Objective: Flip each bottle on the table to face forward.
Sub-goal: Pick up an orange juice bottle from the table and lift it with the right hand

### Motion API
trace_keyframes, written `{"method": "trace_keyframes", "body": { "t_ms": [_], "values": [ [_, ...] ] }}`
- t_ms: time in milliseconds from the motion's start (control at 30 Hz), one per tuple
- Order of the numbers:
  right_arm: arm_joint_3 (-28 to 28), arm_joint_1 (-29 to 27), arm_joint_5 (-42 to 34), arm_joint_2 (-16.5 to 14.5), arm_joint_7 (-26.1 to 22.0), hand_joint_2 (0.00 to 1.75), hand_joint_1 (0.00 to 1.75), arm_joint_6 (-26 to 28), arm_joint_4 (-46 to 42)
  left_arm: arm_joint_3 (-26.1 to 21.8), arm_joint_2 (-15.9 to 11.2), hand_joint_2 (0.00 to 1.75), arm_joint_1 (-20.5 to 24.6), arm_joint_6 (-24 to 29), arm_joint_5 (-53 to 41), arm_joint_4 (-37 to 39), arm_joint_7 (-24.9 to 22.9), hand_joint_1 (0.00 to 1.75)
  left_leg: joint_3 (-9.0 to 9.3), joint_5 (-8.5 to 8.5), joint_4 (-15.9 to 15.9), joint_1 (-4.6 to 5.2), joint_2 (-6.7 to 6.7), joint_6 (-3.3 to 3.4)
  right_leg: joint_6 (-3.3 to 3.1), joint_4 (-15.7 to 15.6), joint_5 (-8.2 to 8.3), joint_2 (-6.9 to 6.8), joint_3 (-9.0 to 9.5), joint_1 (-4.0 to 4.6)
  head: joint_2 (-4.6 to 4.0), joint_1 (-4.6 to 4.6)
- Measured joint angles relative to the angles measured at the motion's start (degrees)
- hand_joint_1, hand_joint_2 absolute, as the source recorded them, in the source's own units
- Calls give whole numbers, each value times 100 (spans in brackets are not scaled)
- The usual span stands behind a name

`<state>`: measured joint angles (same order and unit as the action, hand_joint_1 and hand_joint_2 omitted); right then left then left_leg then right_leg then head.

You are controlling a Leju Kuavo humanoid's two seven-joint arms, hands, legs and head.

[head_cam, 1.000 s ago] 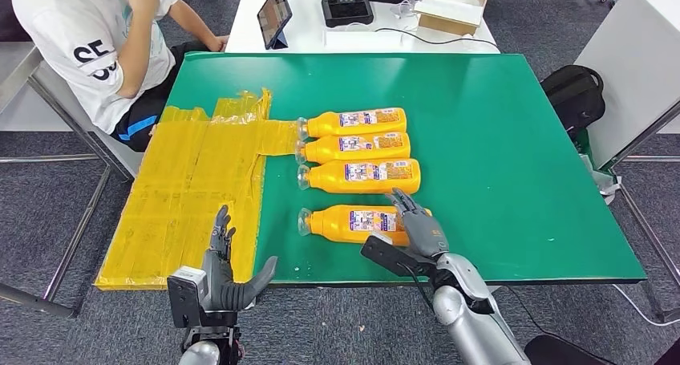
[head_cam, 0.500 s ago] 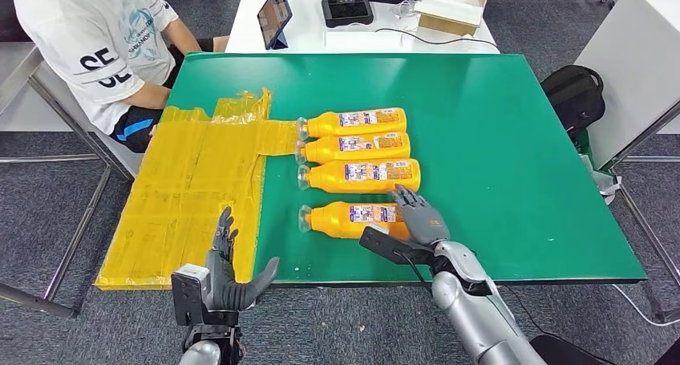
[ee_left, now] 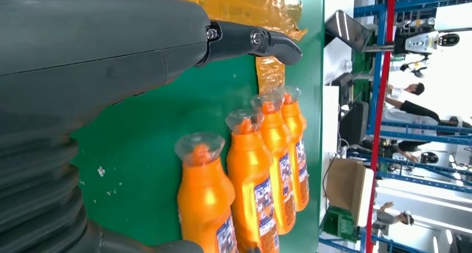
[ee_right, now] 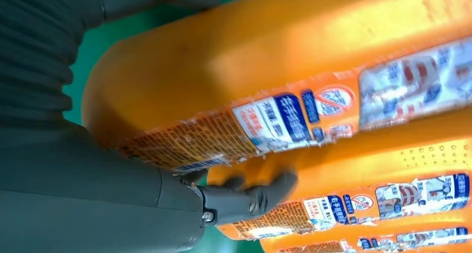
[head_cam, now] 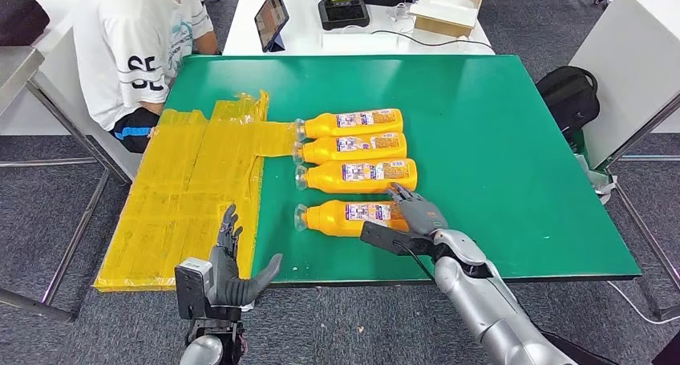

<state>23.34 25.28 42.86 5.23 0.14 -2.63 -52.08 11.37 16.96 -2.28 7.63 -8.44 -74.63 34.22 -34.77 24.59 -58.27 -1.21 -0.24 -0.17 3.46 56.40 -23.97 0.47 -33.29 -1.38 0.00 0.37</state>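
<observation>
Orange, the near bottle (head_cam: 353, 217) lies crosswise on the table (head_cam: 513, 140), cap toward the robot's left, with the right hand (head_cam: 417, 215) cupped over its base end while the left hand (head_cam: 232, 265) hangs spread and empty at the table's edge. From the right wrist, fingers (ee_right: 250, 200) curl around that bottle's far side, between it and the next one

The person's white shirt (head_cam: 136, 48) is showing large dark letters, partly hidden; the bottle labels (head_cam: 367, 212) are staying unreadable.

Four orange bottles (head_cam: 350, 148) lying sideways, labels up, green table (head_cam: 497, 140)
</observation>
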Motion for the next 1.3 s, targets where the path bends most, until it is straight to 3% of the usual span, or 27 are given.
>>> {"method": "trace_keyframes", "body": {
  "t_ms": [100,667,967,1033,1100,1200,1300],
  "values": [
    [110,139,-99,23,-58,175,169,-45,193,4,0,175,51,-32,33,62,-2,0,16,0,0,0,1,0,0,-1,0,3,14,0,0,0],
    [484,375,-527,86,-303,175,175,-84,504,7,0,175,155,-111,139,252,-2,0,24,0,0,0,1,0,0,-1,1,4,21,0,0,-1],
    [468,89,-937,85,-730,175,175,373,297,8,0,175,151,-105,192,272,7,0,17,0,0,0,-2,0,1,0,1,3,19,0,0,0],
    [377,-86,-1105,58,-1021,175,175,658,110,8,0,175,143,-85,209,272,27,0,9,-1,0,0,-6,0,1,1,1,2,17,0,0,1],
    [198,-421,-1272,-46,-1576,175,175,1281,-317,7,0,175,123,-57,251,262,65,0,-7,-2,0,0,-12,0,1,3,1,0,8,0,0,0],
    [-192,-969,-1557,-384,-2416,175,175,2537,-1337,10,1,175,101,17,370,234,119,0,-22,-2,0,-1,-17,-1,1,5,0,-1,-12,1,0,-2],
    [-563,-1347,-1894,-729,-2786,175,175,3310,-2365,13,7,175,102,140,556,196,134,0,-27,-2,0,-2,-18,-1,0,4,-3,-3,-19,1,0,-2]
  ]
}}
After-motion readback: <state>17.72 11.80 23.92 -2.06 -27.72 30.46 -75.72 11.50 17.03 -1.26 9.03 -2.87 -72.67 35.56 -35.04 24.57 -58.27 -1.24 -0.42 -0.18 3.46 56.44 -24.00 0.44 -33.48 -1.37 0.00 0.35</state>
